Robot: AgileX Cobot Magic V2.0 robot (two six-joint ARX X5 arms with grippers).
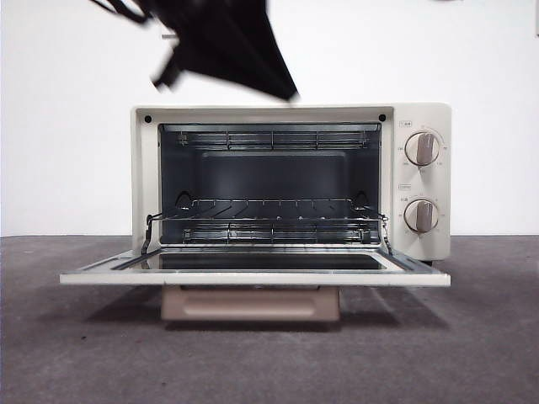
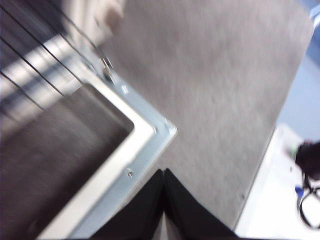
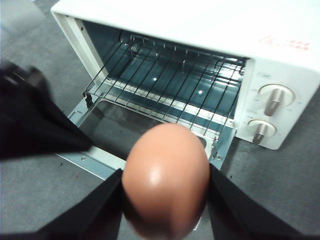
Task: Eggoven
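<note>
The cream toaster oven [image 1: 290, 114] stands in the middle with its door [image 1: 253, 276] folded down flat and its wire rack [image 1: 269, 215] bare. My right gripper [image 3: 165, 170] is shut on the reddish-brown egg [image 3: 165, 185] and holds it in the air above and in front of the open door [image 3: 90, 160]. The egg does not show in the front view. My left gripper [image 2: 163, 172] is shut and empty above a corner of the door [image 2: 140, 145]. It is blurred. A dark blurred arm [image 1: 227, 42] hangs above the oven's top; it looks like the left one.
Two knobs [image 1: 421, 149] [image 1: 420, 215] sit on the oven's right panel. The tan handle [image 1: 250, 305] hangs under the open door. Grey cloth [image 1: 472, 337] covers the table around the oven. A white table edge [image 2: 280, 200] shows in the left wrist view.
</note>
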